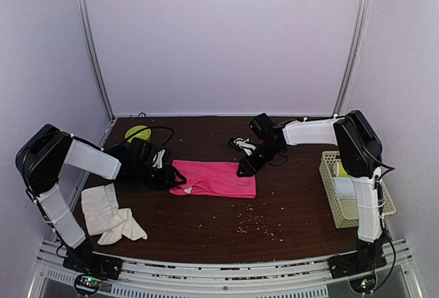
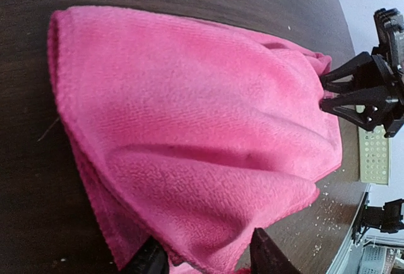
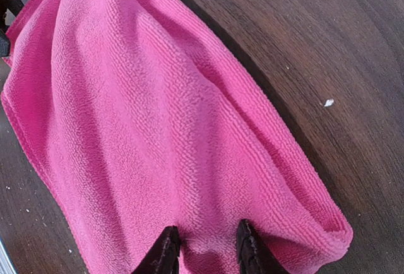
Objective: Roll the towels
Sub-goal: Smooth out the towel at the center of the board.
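Note:
The bright pink towel (image 1: pixel 214 178) lies folded in the middle of the table. My left gripper (image 1: pixel 175 176) is at its left end; in the left wrist view its jaws (image 2: pixel 208 261) are closing on a raised fold of the pink towel (image 2: pixel 189 129). My right gripper (image 1: pixel 245 167) is at the towel's far right edge. It is part open at the cloth in the right wrist view (image 3: pixel 207 252), where the towel (image 3: pixel 145 116) puckers between the fingers. It also shows in the left wrist view (image 2: pixel 323 92). The cream towel (image 1: pixel 110 213) lies crumpled at the near left, apart from both grippers.
A yellow-green basket (image 1: pixel 329 174) stands at the right edge by the right arm. A yellow-green roll (image 1: pixel 137 132) lies at the back left. A white part of my right gripper shows behind the towel. Crumbs (image 1: pixel 257 226) are scattered on the near table.

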You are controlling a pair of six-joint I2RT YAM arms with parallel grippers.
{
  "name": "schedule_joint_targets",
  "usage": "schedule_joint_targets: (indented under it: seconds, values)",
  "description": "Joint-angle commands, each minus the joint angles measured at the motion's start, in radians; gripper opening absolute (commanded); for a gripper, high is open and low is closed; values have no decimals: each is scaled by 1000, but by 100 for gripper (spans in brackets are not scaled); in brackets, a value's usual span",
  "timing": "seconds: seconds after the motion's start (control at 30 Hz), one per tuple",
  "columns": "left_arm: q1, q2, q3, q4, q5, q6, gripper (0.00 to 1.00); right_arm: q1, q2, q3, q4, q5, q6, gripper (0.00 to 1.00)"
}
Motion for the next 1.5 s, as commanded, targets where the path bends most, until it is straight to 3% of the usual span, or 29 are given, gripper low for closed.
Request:
schedule_joint_targets:
  seconds: [0.0, 0.2, 0.5, 0.73, 0.87, 0.93, 1.03, 1.17, 1.27, 1.37, 1.47]
  values:
    - [-18, -8, 50, 38, 52, 5, 44, -5, 44, -23, 1, -3, -8, 34]
    - [-19, -59, 76, -33, 54, 30, 32, -10, 48, -29, 3, -21, -4, 34]
    - [1, -80, 196, -369, 34, 89, 9, -12, 58, -35, 0, -25, -2, 34]
    - [42, -90, 212, -584, 20, 175, 3, -12, 37, -43, -2, -12, 1, 34]
    - [70, -87, 188, -619, -4, 202, 0, -12, 32, -47, -1, 24, 23, 34]
    - [83, -69, 182, -622, -3, 214, 3, -13, 24, -47, -8, 25, 33, 34]
    - [89, -57, 207, -650, -72, 234, 19, -12, -25, -36, -39, -17, 32, 34]
    - [89, -125, 252, -746, -165, 264, 32, -28, -147, -16, -43, -21, 35, 36]
    - [88, -187, 286, -790, -224, 279, 35, -34, -184, -4, -17, 28, 22, 38]
    - [87, -222, 284, -642, -125, 268, 36, -36, -117, 66, -45, 78, -16, 38]
    - [85, -147, 341, -550, -71, 244, 34, -35, -23, 142, -84, 99, -37, 38]
